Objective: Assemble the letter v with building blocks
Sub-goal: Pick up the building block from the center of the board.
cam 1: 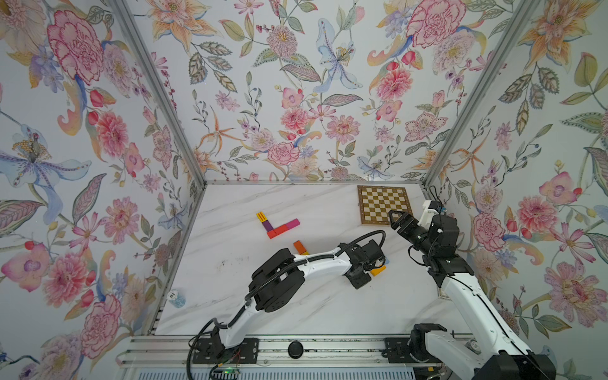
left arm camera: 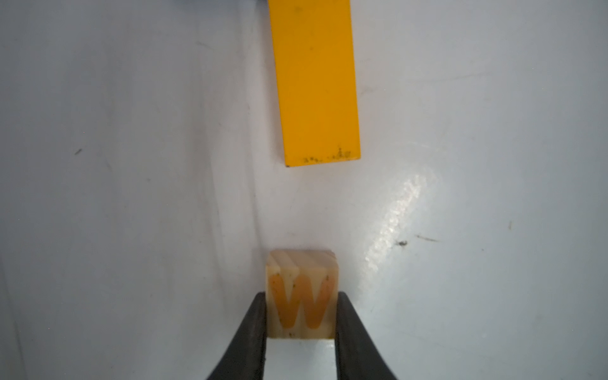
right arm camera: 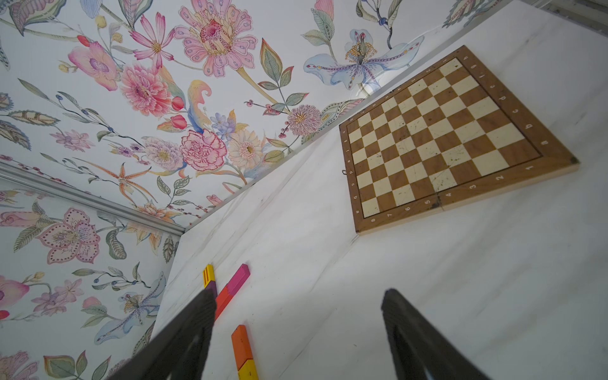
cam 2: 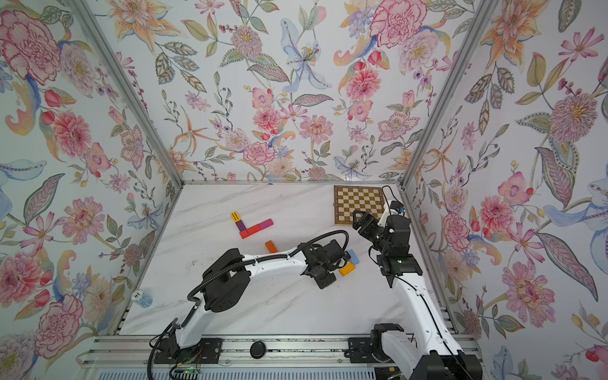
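Fingers (left arm camera: pixel 250 335) of the left end effector (left arm camera: pixel 301 296) are clamped on the W cube (left arm camera: pixel 300 273), one black finger on each side face, with the orange W facing my wrist camera. I can't tell if the cube is lifted or sitting on the surface (left arm camera: pixel 131 197).

Just past the cube and apart from it, a yellow-orange block (left arm camera: pixel 316 82) lies flat with its short end toward the cube. In both top views my left arm reaches across to the right half of the surface and hides the cube. The yellow-orange block (cam 1: pixel 378 270) pokes out beside the wrist, and in a top view a light blue block (cam 2: pixel 353 257) shows just beside it.

My right end effector (right arm camera: pixel 297 292) has its jaws wide apart with nothing between them. It is raised off the surface near the chessboard (cam 1: pixel 381 201).

The letter v (cam 2: pixel 246 233) sits mid-surface, well left of both end effectors. A yellow striped block (cam 1: pixel 261 216) and a purple block (cam 1: pixel 267 225) lie end to end in one row. A red block (cam 1: pixel 278 232) and a magenta block (cam 1: pixel 292 224) form the other row. The two rows meet at a corner by the red block.

A loose orange block (cam 1: pixel 298 246) lies between the letter and my left arm. A yellow block (right arm camera: pixel 247 370) lies end to end with it, mostly hidden under the arm from above.
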You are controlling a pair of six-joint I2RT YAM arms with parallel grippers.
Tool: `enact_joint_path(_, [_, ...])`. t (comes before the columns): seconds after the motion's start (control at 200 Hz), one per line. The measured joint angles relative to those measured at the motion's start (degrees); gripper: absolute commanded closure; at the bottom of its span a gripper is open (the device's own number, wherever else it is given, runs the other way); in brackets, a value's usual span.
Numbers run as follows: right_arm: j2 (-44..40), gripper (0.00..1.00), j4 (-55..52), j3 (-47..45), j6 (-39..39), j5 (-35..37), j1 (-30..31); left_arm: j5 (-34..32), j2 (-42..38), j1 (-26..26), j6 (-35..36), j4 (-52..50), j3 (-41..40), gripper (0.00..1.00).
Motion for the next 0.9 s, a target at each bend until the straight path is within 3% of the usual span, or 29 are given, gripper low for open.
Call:
enact_joint_path(0.365, [1.7, 0.19, 0.1, 0.0, 0.3, -0.5, -0.3, -5.9, -11.2, 0.0, -11.2, 1.6, -6.9, 0.86])
enact_joint_path(0.641, [3.0, 0.19, 0.7, 0.0, 1.0, -1.8, -0.3, -14.0, -14.4, 0.0, -26.6, -4.6, -8.6, 0.89])
enact_joint_path(0.901, [3.2, 0.19, 1.3, 0.0, 1.5, -1.9, 0.7, -17.1, -18.3, 0.0, -41.3, -7.2, -18.3, 0.92])
